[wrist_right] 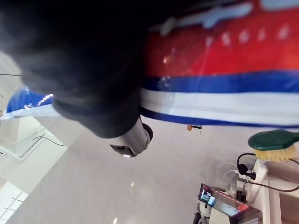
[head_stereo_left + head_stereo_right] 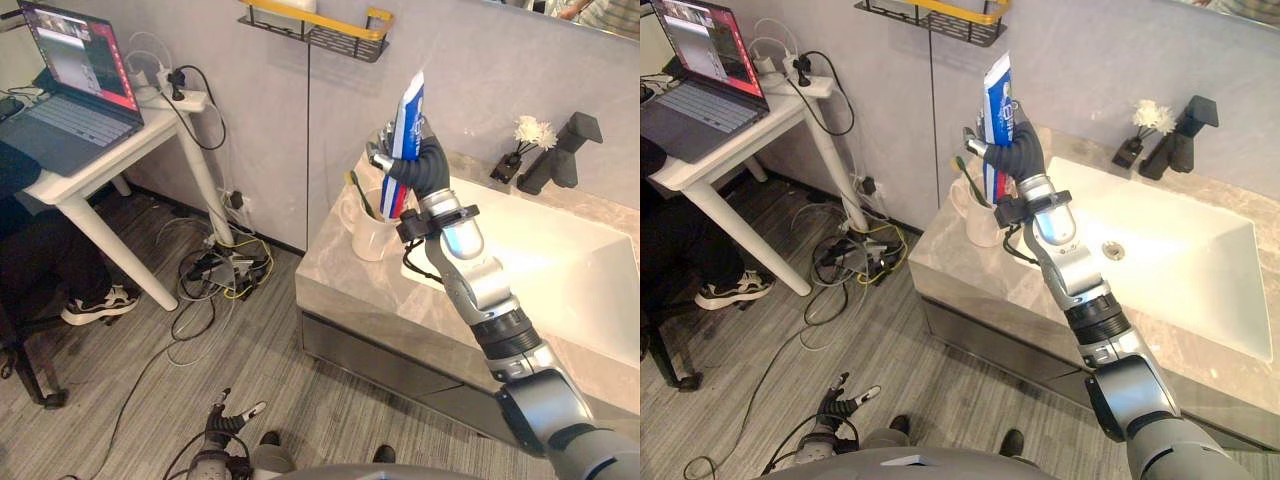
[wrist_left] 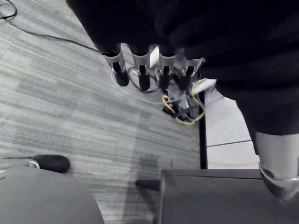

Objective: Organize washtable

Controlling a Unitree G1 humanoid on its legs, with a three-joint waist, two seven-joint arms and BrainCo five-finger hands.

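My right hand (image 2: 415, 160) is raised over the left end of the washtable (image 2: 350, 290), its fingers curled round a blue, white and red toothpaste tube (image 2: 405, 130) held upright. The tube's red lower end is inside the mouth of a white cup (image 2: 370, 232) with a green toothbrush (image 2: 358, 194) standing in it. In the right wrist view the toothpaste tube (image 1: 224, 70) runs across my palm and the green toothbrush head (image 1: 273, 140) shows beyond it. My left hand (image 2: 225, 420) hangs low over the floor, its fingers (image 3: 140, 70) straight and holding nothing.
A white sink basin (image 2: 560, 270) takes up the counter's right side, with a black tap (image 2: 560, 155) and a small vase of white flowers (image 2: 528, 135) behind it. A yellow-edged wire shelf (image 2: 320, 30) hangs on the wall. A white table (image 2: 90, 170) with a laptop (image 2: 70, 80) stands left, cables (image 2: 225, 270) on the floor.
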